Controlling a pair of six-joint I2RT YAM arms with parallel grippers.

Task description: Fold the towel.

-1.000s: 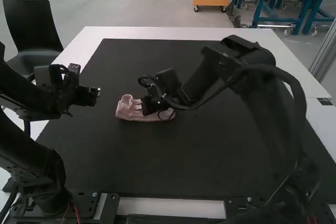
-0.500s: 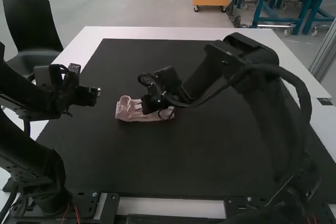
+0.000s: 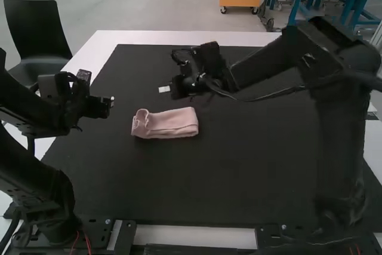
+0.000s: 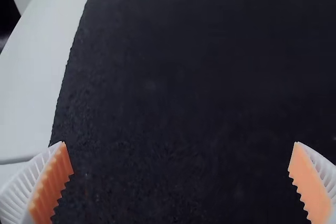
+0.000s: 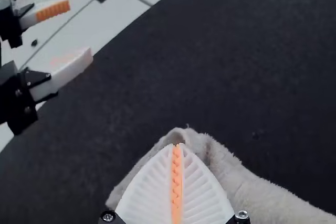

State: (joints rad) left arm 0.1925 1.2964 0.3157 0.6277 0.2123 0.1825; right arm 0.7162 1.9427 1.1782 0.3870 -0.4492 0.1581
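In the high view my right gripper (image 3: 165,89) is just beyond the pink towel (image 3: 174,125), apart from it. The towel lies on the dark mat as a narrow folded strip, its left end a little rumpled. The right wrist view has my right gripper (image 5: 177,148) with both fingers pressed together and nothing between them, above the pale towel (image 5: 257,195). Over the mat's left side is my left gripper (image 3: 111,103), well apart from the towel. Its ribbed fingers stand wide apart, as the left wrist view shows at my left gripper (image 4: 181,156).
The dark mat (image 3: 209,183) covers most of the white table (image 3: 179,37). The right arm (image 3: 262,67) reaches across the mat's far half. The left arm (image 3: 36,189) stands along the left edge. A black chair (image 3: 37,28) is beside the table's left edge.
My right gripper has come away from the towel, moving toward the table's far side and a bit to the right, uncovering the towel's right part. The left arm has stayed still.
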